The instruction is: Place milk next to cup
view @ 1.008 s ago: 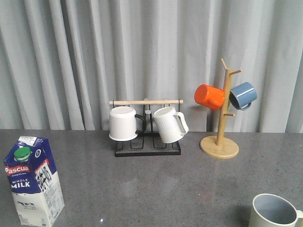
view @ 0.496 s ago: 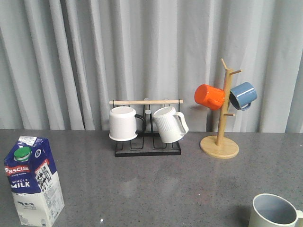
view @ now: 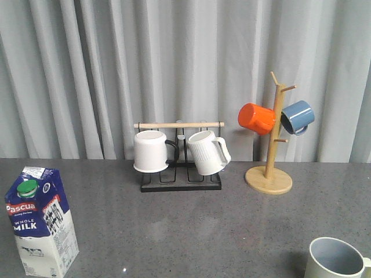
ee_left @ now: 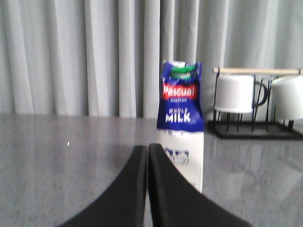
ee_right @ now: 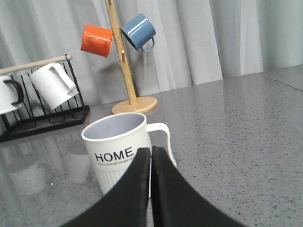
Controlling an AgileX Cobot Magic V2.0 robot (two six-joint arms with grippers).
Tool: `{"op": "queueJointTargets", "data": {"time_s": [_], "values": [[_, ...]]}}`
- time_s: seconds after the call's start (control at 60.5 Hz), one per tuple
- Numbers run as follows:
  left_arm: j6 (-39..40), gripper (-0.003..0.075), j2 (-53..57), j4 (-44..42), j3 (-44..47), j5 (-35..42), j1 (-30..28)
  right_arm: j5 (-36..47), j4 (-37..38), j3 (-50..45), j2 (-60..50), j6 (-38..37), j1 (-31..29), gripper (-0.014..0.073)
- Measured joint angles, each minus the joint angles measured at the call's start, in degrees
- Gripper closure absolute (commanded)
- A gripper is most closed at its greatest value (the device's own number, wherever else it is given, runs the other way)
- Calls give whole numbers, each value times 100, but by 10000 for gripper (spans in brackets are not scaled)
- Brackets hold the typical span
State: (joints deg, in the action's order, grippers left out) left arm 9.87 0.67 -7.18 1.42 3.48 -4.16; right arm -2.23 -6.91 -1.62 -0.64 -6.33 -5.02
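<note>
The milk [view: 42, 223] is a dark-blue and white carton with a green cap, upright at the table's near left. In the left wrist view the milk [ee_left: 182, 118] stands a little beyond my left gripper [ee_left: 147, 147], which is shut and empty. The cup [view: 337, 258], cream with a blue-grey inside, sits at the near right corner. In the right wrist view the cup [ee_right: 120, 151] shows its "HOME" lettering just past my right gripper [ee_right: 151, 150], also shut with nothing held. Neither gripper appears in the front view.
A black rack [view: 181, 179] with a wooden bar holds a plain white mug [view: 151, 151] and a ribbed white mug [view: 207, 152] at the back centre. A wooden mug tree [view: 270, 174] carries an orange mug [view: 256, 118] and a blue mug [view: 298, 116]. Grey curtain behind.
</note>
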Motion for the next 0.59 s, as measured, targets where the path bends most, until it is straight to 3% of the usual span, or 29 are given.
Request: {"op": "queueJointTargets", "data": {"time_s": [0.248,0.446,0.595], "values": [[2,727,0,0,0,867,0,55,-1030,0,0,-10,0,599],[120,727,0,0,0,1557,0,45,-1152,0,0,-10,0,598],[738,709,0,-1,0,2089,0,-302,-1152,120,0,-10,0,568]]}}
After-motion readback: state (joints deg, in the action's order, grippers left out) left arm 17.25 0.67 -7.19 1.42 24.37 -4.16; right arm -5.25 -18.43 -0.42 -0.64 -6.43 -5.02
